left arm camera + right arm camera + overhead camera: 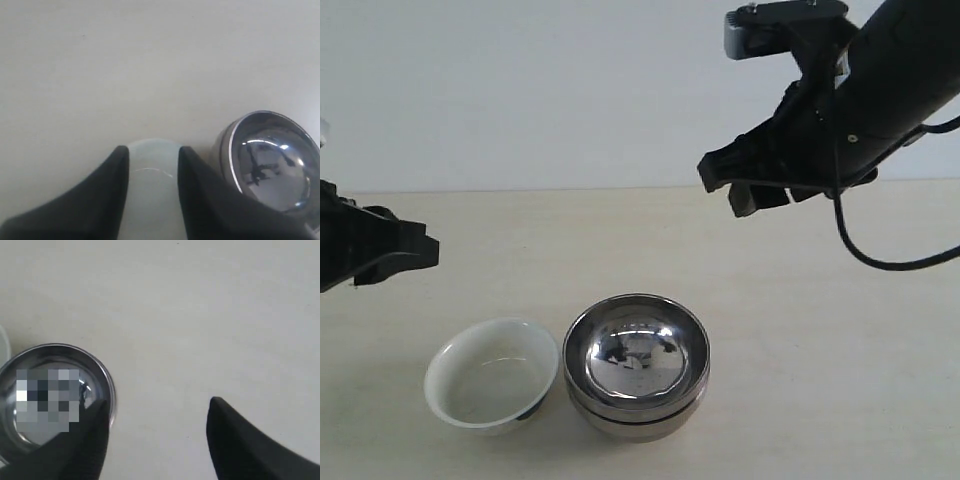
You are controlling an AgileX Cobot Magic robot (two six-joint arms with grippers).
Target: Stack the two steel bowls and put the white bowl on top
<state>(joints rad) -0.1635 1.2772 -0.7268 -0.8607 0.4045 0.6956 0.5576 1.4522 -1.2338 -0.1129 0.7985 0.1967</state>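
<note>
The two steel bowls (637,358) sit nested one inside the other at the front middle of the table; they also show in the left wrist view (272,157) and the right wrist view (55,385). The white bowl (492,380) stands upright on the table just left of them, almost touching. My left gripper (420,252) hovers open at the far left, above and behind the white bowl, which shows between its fingers from above (152,185). My right gripper (732,188) hangs open high at the back right, with only bare table between its fingers (159,404).
The beige table (770,300) stretches behind and to the right of the bowls. A pale wall stands at the back. A black cable (880,262) loops down from the right arm.
</note>
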